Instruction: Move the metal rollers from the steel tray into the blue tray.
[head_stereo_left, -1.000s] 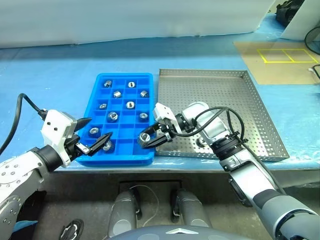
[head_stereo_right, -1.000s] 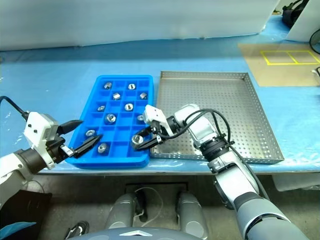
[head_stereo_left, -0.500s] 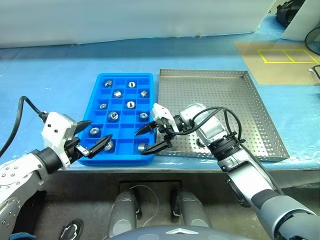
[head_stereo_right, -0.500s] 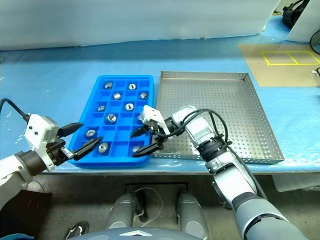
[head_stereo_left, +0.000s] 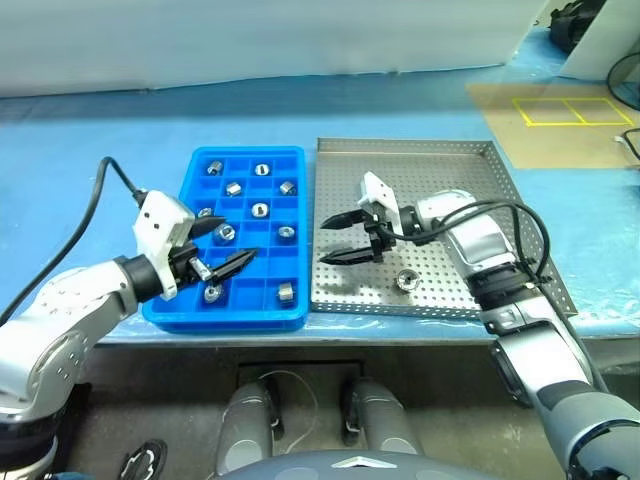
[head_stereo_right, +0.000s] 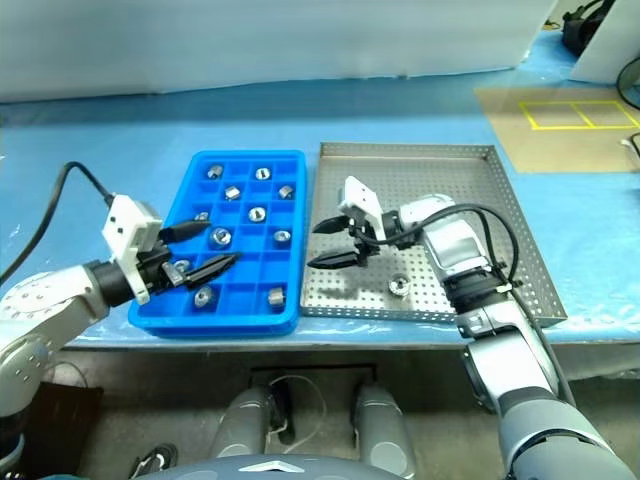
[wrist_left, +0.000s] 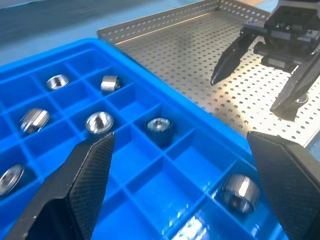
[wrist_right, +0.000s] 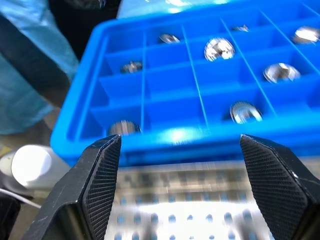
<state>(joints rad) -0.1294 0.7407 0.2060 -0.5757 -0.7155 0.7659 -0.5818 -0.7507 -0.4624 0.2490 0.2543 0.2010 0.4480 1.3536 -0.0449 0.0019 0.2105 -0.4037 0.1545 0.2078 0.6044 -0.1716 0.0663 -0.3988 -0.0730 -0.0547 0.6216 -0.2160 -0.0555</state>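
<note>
The blue tray (head_stereo_left: 250, 153) lies left of the steel tray (head_stereo_left: 405, 146), their long sides touching. Several metal rollers sit in the blue compartments, one near the front right corner (head_stereo_left: 285, 292). A single roller (head_stereo_left: 406, 279) rests on the steel tray's perforated floor near its front rim. My right gripper (head_stereo_left: 321, 244) hovers open and empty over the steel tray's left part, pointing at the blue tray, with that roller behind its fingers. My left gripper (head_stereo_left: 245, 240) is open and empty above the blue tray's front left compartments. In the left wrist view the right gripper (wrist_left: 247, 95) faces my left gripper (wrist_left: 180, 137).
Both trays lie on a table with a blue covering (head_stereo_left: 100, 160), close to its front edge (head_stereo_left: 400, 330). A brown mat with yellow taped squares (head_stereo_left: 575, 110) lies at the far right. A black cable (head_stereo_left: 85, 215) loops up from my left arm.
My right gripper opened and dropped a roller into a front compartment of the blue tray, then swung right over the steel tray. My left gripper moved forward and right over the blue tray.
</note>
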